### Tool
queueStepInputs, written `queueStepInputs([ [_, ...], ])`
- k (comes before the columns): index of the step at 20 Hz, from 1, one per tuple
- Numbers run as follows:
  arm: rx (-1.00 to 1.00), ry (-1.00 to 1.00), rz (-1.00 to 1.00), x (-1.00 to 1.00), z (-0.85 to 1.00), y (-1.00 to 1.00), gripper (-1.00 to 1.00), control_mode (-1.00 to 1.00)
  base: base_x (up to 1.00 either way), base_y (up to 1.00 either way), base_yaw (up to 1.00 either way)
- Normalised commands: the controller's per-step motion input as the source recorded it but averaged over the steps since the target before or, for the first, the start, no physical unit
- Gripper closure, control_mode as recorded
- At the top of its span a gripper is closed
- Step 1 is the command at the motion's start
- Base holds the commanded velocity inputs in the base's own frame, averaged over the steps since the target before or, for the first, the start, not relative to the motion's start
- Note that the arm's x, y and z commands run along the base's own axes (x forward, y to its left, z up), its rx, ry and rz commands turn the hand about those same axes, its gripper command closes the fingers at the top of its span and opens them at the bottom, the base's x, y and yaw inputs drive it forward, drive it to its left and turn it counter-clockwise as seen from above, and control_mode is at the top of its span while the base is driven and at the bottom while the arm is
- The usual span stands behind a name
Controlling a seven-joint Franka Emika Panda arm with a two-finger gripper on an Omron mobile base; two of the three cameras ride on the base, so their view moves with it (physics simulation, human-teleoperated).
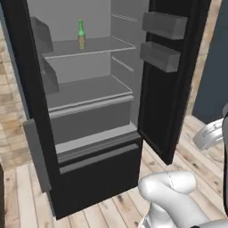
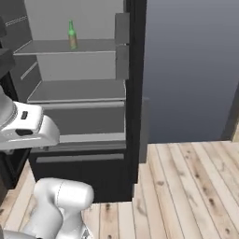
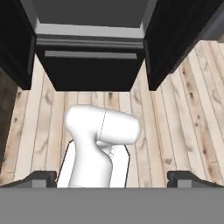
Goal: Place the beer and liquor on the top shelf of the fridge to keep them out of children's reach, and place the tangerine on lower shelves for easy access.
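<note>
The tool point(image 3: 112, 178) stands fully open and holds nothing, its two dark fingertips point(image 3: 41, 178) set wide apart at the bottom of the hand view, which looks down over the pale plank floor point(image 3: 183, 113) toward the foot of the fridge point(image 1: 95, 178). Beyond the floorboards, the fridge stands with both black doors swung wide, its bottom drawer front point(image 3: 89, 54) shut. Above the drawer, the lower shelves point(image 1: 87, 91) show as wide grey panels with thick pale front lips. Boxy grey door bins point(image 1: 162, 24) hang on the inside of the right-hand door in the left base view. Farthest up and back, the beer point(image 1: 81, 34), a slim green bottle with a tan label, stands upright on the top shelf of the fridge point(image 1: 102, 46), left of the shelf's middle and set back from its pale front edge; the right base view shows it in the same spot.
</note>
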Motion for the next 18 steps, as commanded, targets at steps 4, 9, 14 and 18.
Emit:
queueStepInputs([
  [4, 0.00, 0.00, 0.00, 0.00, 0.00, 0.00, -1.00, 1.00, -0.40, -0.38, -0.67],
  [9, 0.00, 0.00, 0.00, 0.00, 0.00, 0.00, -1.00, 1.00, -0.05, -0.47, -0.74],
  [14, 0.00, 0.00, 0.00, 0.00, 0.00, 0.00, -1.00, 1.00, 0.00, -0.51, -0.74],
  [18, 0.00, 0.00, 0.00, 0.00, 0.00, 0.00, -1.00, 1.00, 0.00, -0.42, -0.70],
])
